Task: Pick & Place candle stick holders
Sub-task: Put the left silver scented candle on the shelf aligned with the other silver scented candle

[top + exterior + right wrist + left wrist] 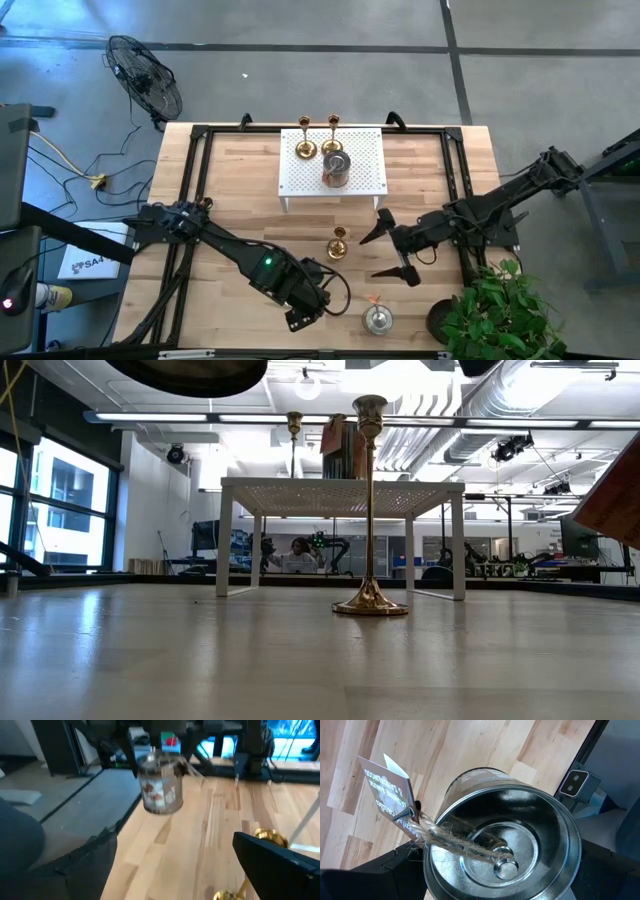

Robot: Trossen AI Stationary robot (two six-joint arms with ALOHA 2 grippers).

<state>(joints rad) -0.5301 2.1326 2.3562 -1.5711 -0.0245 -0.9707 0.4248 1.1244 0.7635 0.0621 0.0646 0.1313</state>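
Jaws of the right gripper stood open, holding nothing.

The right gripper (392, 247) spread its fingers just beside the gold holder (339, 243) standing on the table; by the look of it that piece had just been set down or was about to be taken, so the next move called for either a clean retreat or a centred close on the slim stem. The left gripper (318, 308) held the silvery holder (377, 319) with its twine tag. Two more gold holders (306, 140) and another silvery one (336, 169) stood on the white rack (370, 178). The wooden table (240, 190) stood over a concrete floor, with a fan (146, 78) beyond one corner and a plant (495, 312) at another.
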